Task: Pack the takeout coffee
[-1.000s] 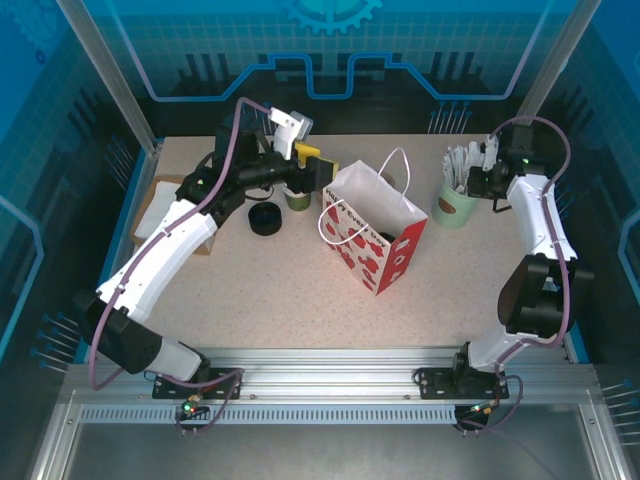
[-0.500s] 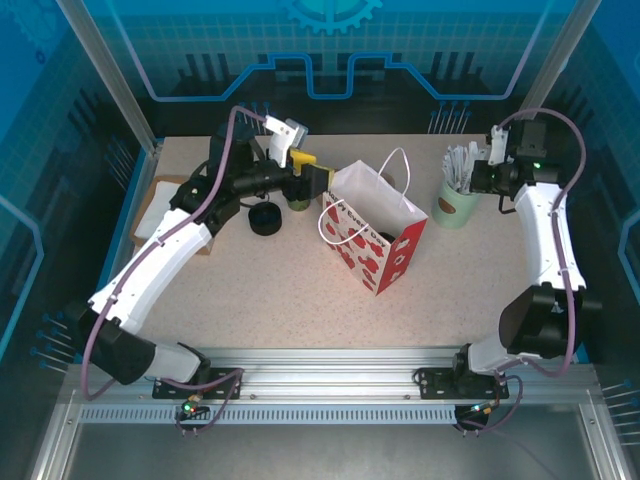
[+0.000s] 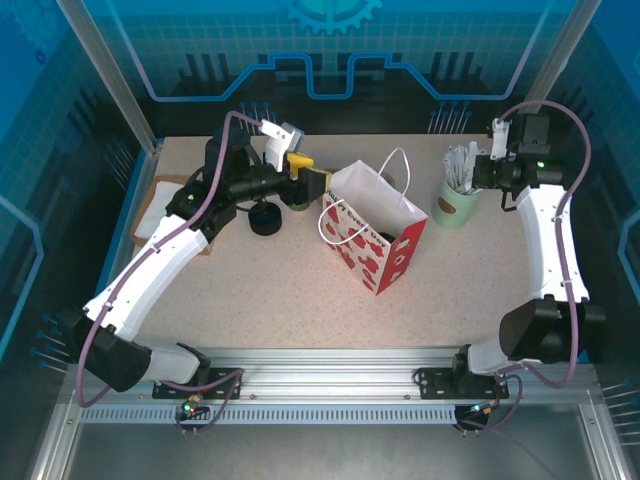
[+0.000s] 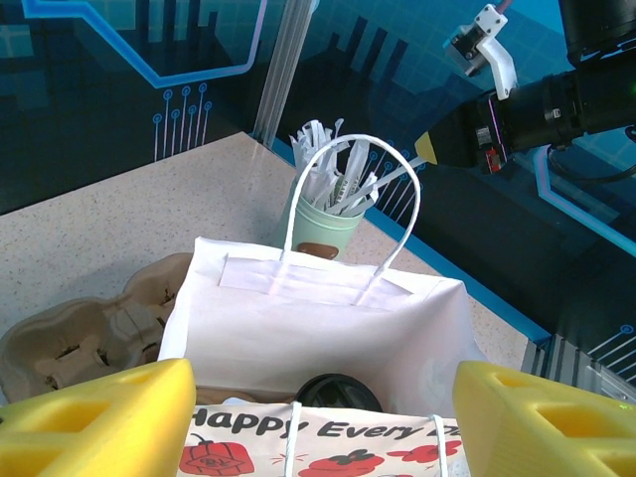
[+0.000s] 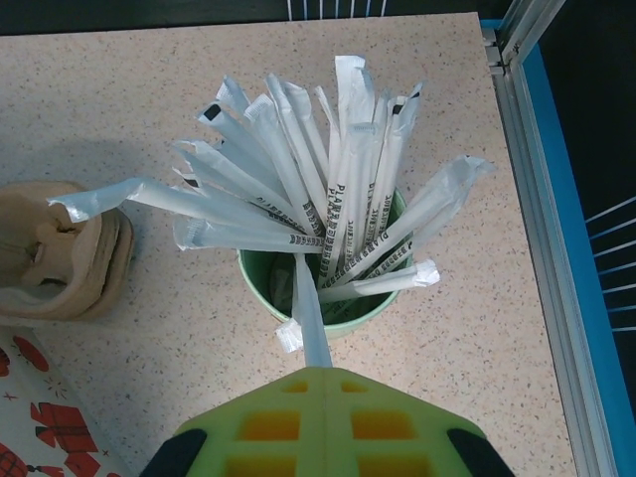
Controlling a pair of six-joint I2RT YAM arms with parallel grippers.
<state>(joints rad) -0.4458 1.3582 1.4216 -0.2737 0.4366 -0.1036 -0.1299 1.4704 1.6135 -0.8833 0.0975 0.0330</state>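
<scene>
Where the right gripper (image 5: 323,376) comes to a point, its jaws are clenched on the near end of one wrapped straw (image 5: 307,308); that straw runs straight ahead of them into a pale green cup (image 5: 260,283), from which the other straws (image 5: 343,169) fan upward; off to the jaws' left a cardboard carrier (image 5: 60,263) lies beside the cup on the speckled table (image 5: 149,99); the left gripper (image 4: 323,386) has its yellow jaws spread wide with nothing between them; just ahead of that gap stands the white paper bag (image 4: 318,318), mouth open, printed wall nearest; the takeout coffee (image 4: 333,390) sits down inside it, its round black lid showing past the printed wall, the cup itself hidden; behind the left jaws, under the wrist, a loose black lid (image 3: 265,218) rests on the table beside a small green cup (image 3: 297,203), too small to tell more.
</scene>
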